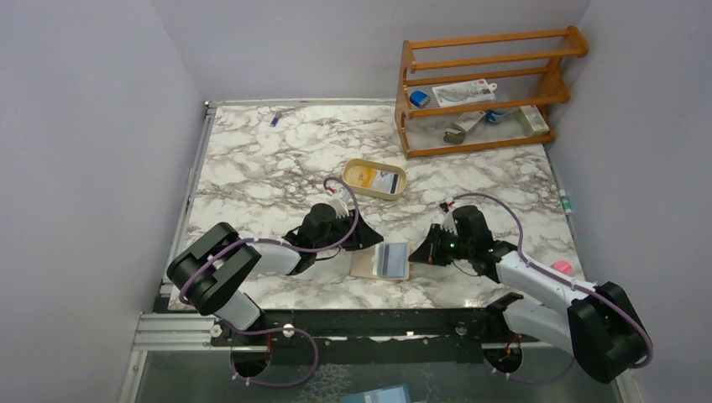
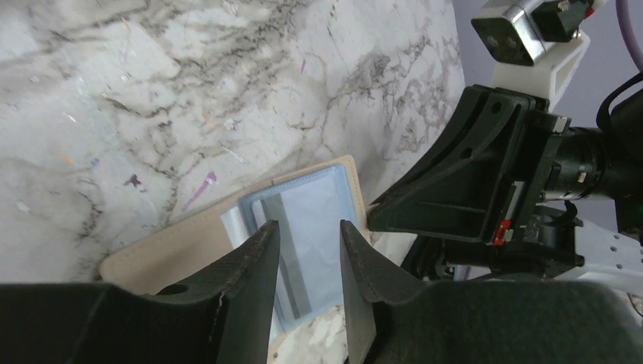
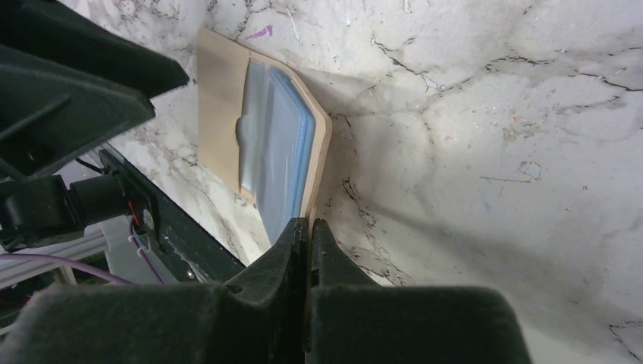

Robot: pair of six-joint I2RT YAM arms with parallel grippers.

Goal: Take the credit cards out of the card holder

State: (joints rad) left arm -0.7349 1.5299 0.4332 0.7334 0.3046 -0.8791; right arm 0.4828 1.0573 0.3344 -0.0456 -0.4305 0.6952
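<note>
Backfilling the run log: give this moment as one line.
left tool: open, above open card holder | right tool: shut, at its edge | tray: credit cards inside

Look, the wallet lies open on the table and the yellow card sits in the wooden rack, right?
Not quite. The yellow card lies in the tan tray, not in the wooden rack; the top view shows it. The wallet does lie open on the table.
</note>
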